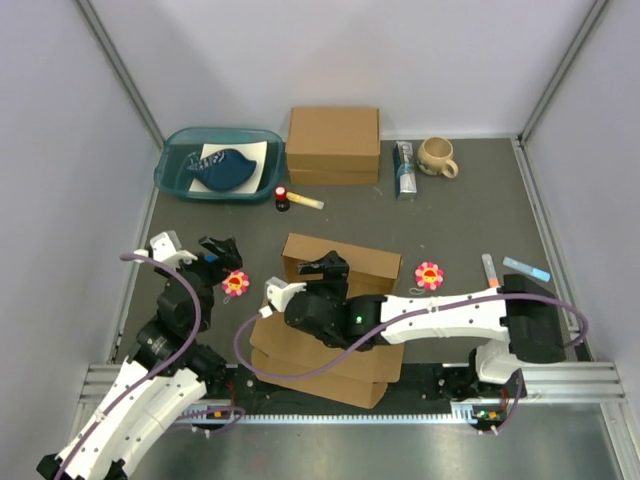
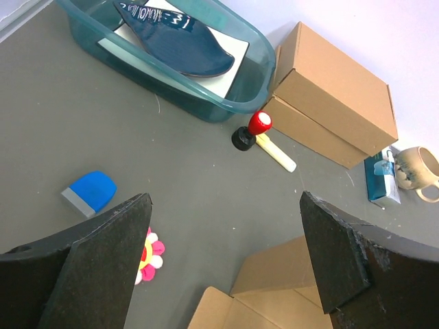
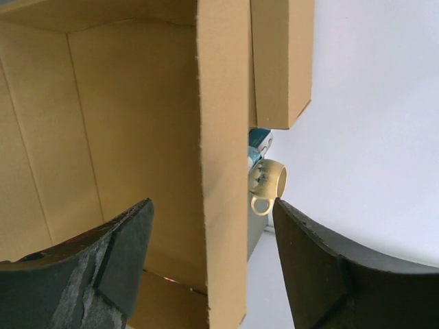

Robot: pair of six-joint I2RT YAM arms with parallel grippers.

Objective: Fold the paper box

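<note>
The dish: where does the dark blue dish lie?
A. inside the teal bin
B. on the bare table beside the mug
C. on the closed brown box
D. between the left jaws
A: the dish lies inside the teal bin, on top of a white sheet there.

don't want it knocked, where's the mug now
In the top view the mug stands at the far edge of the table, right of centre, just right of a blue packet and the closed cardboard box.
</note>
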